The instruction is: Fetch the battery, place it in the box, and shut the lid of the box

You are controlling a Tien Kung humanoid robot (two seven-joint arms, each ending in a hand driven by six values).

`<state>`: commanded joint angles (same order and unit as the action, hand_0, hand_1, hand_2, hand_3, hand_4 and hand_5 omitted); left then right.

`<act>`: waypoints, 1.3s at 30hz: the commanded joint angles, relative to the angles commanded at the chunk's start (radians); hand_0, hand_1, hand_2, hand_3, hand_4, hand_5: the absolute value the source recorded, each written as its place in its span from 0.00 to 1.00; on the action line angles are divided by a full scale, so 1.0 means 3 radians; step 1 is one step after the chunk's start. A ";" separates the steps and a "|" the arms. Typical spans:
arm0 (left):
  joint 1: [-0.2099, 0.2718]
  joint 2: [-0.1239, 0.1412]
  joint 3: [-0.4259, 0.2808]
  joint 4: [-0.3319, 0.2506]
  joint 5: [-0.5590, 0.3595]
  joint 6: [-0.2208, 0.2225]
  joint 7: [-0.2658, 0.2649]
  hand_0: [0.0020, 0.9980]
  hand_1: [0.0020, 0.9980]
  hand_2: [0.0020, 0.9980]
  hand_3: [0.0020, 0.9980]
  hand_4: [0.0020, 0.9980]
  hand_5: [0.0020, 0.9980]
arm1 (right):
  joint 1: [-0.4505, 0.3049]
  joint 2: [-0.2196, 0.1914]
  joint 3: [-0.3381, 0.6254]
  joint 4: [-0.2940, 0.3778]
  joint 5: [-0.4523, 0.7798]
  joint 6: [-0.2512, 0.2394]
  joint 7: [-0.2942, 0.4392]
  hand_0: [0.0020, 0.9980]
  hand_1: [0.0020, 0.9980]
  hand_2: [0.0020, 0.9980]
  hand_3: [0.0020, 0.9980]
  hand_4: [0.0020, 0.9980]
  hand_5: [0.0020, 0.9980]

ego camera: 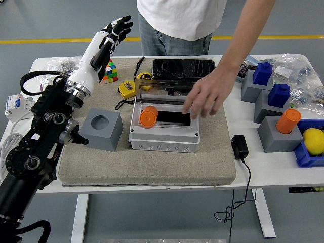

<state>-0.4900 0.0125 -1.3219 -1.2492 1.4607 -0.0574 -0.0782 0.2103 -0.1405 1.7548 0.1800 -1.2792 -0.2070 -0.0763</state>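
Note:
An orange cylinder battery (149,116) lies inside the grey box (163,136) at its left end. The box's clear lid (164,86) stands open, upright along the far edge. My left hand (112,31) is raised high at the far left, well away from the box, fingers spread and holding nothing. A person's hand (205,98) hovers over the right half of the box, fingers spread. My right arm is out of view.
A grey block with a round hole (102,129) stands left of the box on the grey mat (152,167). A black tray (183,67), yellow tape measure (127,89) and a colour cube (107,70) lie behind. Grey and blue blocks and another orange cylinder (288,120) stand at the right.

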 joint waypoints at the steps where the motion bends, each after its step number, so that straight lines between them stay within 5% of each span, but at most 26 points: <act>1: 0.0003 0.0000 0.0003 0.0000 0.0130 0.0005 0.0000 1.00 1.00 0.93 0.91 1.00 1.00 | -0.0001 0.0000 -0.0002 0.0000 0.0000 0.0000 -0.0001 0.95 0.89 0.82 0.84 1.00 1.00; 11: -0.0017 0.0001 0.0032 0.0002 0.1482 -0.0017 0.0004 1.00 0.99 0.91 0.89 1.00 1.00 | 0.0002 -0.0001 0.0017 0.0000 -0.0010 0.0002 -0.0007 0.95 0.89 0.82 0.84 1.00 1.00; 14: -0.0019 0.0004 0.0049 0.0011 0.1610 -0.0065 0.0028 1.00 0.99 0.91 0.89 1.00 1.00 | 0.0000 0.0003 0.0012 0.0000 -0.0001 0.0000 0.0000 0.95 0.89 0.82 0.84 1.00 1.00; 15: -0.0019 0.0006 0.0057 0.0015 0.1634 -0.0088 0.0036 1.00 0.99 0.89 0.79 1.00 1.00 | -0.0001 0.0004 0.0011 0.0000 -0.0001 0.0000 0.0000 0.95 0.89 0.82 0.84 1.00 1.00; 28: -0.0008 0.0024 0.0195 0.0062 0.1785 -0.0220 0.0098 1.00 0.99 0.86 0.74 1.00 1.00 | -0.0009 -0.0004 0.0010 0.0000 0.0002 0.0000 -0.0005 0.94 0.89 0.82 0.84 1.00 1.00; 39: -0.0012 0.0036 0.0163 0.0070 0.2505 -0.0306 0.0164 1.00 1.00 0.88 0.73 1.00 1.00 | -0.0011 -0.0002 0.0008 0.0000 0.0007 -0.0001 0.0001 0.95 0.89 0.82 0.84 1.00 1.00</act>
<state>-0.4935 0.0233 -1.2731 -1.2282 2.2121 -0.1490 -0.0289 0.2068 -0.1411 1.7572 0.1800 -1.2771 -0.2074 -0.0759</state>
